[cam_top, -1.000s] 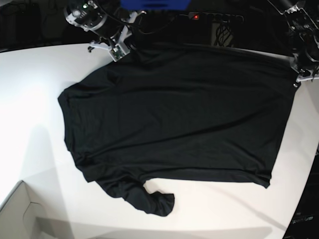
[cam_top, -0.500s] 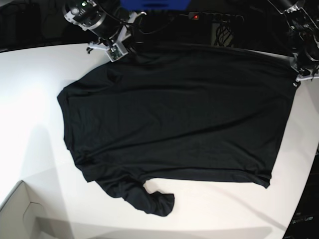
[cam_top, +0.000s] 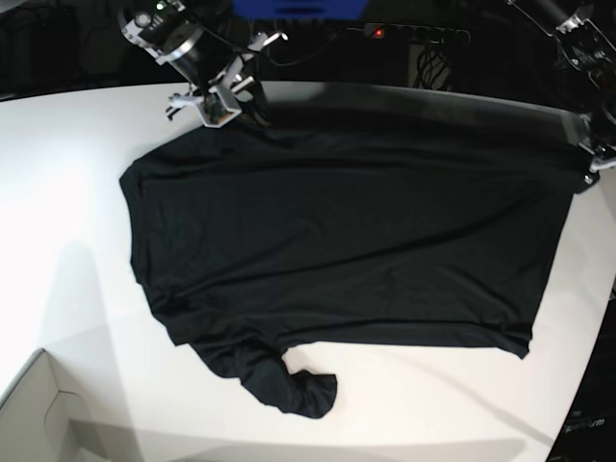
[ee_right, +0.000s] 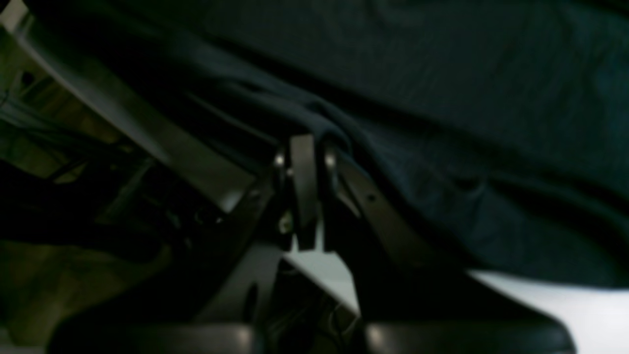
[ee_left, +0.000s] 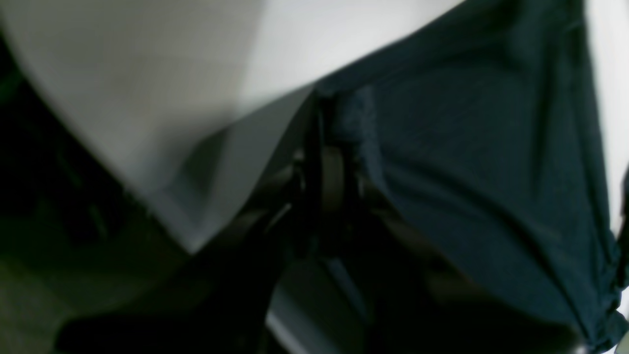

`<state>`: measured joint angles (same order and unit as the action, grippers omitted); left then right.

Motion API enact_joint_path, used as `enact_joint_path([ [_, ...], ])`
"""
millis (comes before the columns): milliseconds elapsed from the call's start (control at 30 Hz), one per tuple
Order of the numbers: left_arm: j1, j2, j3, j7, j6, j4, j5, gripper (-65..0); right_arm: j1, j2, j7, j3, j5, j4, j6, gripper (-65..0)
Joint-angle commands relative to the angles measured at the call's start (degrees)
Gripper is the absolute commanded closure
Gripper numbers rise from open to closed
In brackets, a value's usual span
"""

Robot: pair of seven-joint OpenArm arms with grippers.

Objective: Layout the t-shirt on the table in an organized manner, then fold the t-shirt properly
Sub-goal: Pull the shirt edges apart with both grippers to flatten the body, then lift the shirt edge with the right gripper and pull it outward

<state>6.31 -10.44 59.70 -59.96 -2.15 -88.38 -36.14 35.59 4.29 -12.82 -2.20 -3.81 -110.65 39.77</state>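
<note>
Bunching at the near sleeve [cam_top: 294, 385] marked what was left to flatten, while the t-shirt [cam_top: 346, 241] lay spread across the table [cam_top: 58, 192]. At the far edge, the right gripper [ee_right: 307, 147] and left gripper [ee_left: 327, 110] each stood pinched on fabric. Advised practice: draw both corners evenly toward the near side, keeping the cloth low and taut, then release together.
</note>
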Motion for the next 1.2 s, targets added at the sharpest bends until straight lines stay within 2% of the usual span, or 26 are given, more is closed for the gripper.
enact_joint_path([
  [0, -0.99, -0.95, 0.21, 1.28, -0.18, -1.69, -0.21, 0.0, -0.21, 0.06, 1.35, -0.05, 1.04, -0.87, 0.23, 0.0],
  [167, -4.06, -0.16, 0.21, 1.28, -0.18, -1.6, -0.12, 0.0, -3.64, 0.06, 0.56, -0.05, 0.96, -0.78, 0.23, 0.0],
  [400, -9.78, 0.02, 0.12, 1.37, -0.18, 1.13, 0.4, 0.0, -12.52, -0.21, -7.97, 0.04, 1.04, 1.51, 0.23, 0.0],
  [500, -12.59, -0.42, 0.12, 1.46, -0.18, 3.5, 0.4, 0.0, -16.03, -0.21, -9.91, 0.04, 0.87, 3.44, 0.23, 0.0],
  [667, -16.55, -0.95, 0.03, 1.72, -0.18, 6.93, 0.4, 0.0, -20.08, -0.29, -10.17, -0.22, 0.78, 7.75, 0.23, 0.0],
  [833, -19.8, -2.53, -4.01, 1.9, -0.18, 12.2, 0.4, 0.0, -23.86, -0.29, -10.17, -0.31, 0.69, 11.79, 0.23, 0.0],
  [933, -21.03, -2.71, -4.01, 2.25, -0.18, 14.14, 0.4, 0.0, -25.44, -0.29, -10.17, -0.31, 0.69, 13.02, 0.23, 0.0],
  [1167, -21.47, -2.79, -4.1, 9.2, -0.09, 17.74, 0.4, 0.0, -30.01, -0.29, -10.17, -0.31, 0.69, 16.45, 0.23, 0.0],
])
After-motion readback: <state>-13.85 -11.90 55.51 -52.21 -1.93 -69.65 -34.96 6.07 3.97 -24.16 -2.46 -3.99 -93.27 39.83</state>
